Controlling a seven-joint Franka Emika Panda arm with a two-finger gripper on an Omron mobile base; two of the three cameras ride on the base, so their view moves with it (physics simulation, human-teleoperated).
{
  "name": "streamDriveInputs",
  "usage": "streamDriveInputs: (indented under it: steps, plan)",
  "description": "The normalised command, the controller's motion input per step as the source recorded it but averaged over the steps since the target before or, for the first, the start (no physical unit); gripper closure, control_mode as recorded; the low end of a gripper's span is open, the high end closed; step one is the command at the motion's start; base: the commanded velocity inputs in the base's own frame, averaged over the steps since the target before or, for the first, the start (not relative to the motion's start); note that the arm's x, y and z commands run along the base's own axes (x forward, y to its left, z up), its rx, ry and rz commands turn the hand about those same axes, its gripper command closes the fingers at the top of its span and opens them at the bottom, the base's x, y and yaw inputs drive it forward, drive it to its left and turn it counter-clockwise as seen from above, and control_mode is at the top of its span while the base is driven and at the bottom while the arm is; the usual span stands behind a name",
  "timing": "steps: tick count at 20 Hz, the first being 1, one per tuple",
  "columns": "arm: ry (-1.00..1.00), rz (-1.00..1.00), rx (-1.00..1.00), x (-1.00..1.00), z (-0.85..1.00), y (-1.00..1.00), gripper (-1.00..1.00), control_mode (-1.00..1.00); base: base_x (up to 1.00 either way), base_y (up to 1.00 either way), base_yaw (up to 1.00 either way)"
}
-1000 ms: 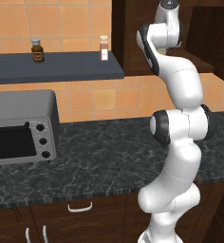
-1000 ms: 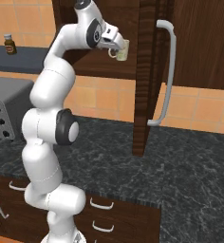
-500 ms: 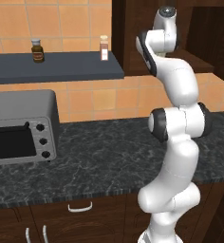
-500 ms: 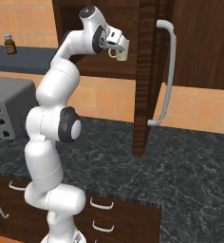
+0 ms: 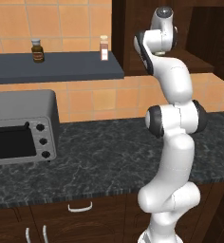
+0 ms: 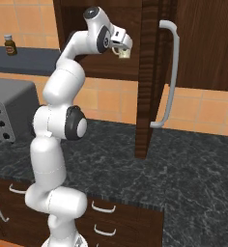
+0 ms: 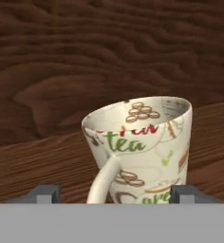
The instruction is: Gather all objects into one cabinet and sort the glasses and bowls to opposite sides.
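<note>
inside the cabinet (image 6: 149, 72), claw (image 6: 122, 50) level, astride mug (image 7: 142, 152)

Glossy white arm (image 5: 174, 142), dark joints

Mug (image 7: 144, 152) cut off at 6 o'clock in the hand view, base and lower handle hidden behind the grey band; print beyond "tea" too partial to read. Same mug (image 6: 124, 53) in the right base view tiny, half covered by the gripper (image 6: 122, 48), jaw contact impossible to judge. Gripper hidden behind the arm's own upper links in the left base view. Toaster oven (image 5: 19, 127) cut off at 9 o'clock. Labels on the 2 jars (image 5: 37, 51) (image 5: 104, 48) too small to read. Cabinet (image 6: 152, 77) interior hidden behind its door edge, top cropped at 12 o'clock.
</note>
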Motion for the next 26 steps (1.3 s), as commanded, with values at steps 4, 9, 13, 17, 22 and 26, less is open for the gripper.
streamDriveInputs:
  steps: [4,9,13,17,22,26]
  plan:
    - [0.08,0.00,0.00,0.00,0.22,-0.31,1.00,-1.00,0.00,0.00,0.00]
    - [0.00,-0.03,0.00,-0.06,0.23,-0.33,1.00,-1.00,0.00,0.00,0.00]
    - [0.00,-0.05,0.00,-0.11,0.23,-0.29,1.00,-1.00,0.00,0.00,0.00]
    - [0.00,-0.03,0.00,-0.22,0.10,-0.26,1.00,-1.00,0.00,0.00,0.00]
    - [-0.08,0.00,0.00,-0.91,0.04,-0.14,1.00,-1.00,0.00,0.00,0.00]
    - [-0.22,0.00,0.00,-1.00,0.19,-0.02,1.00,-1.00,0.00,0.00,0.00]
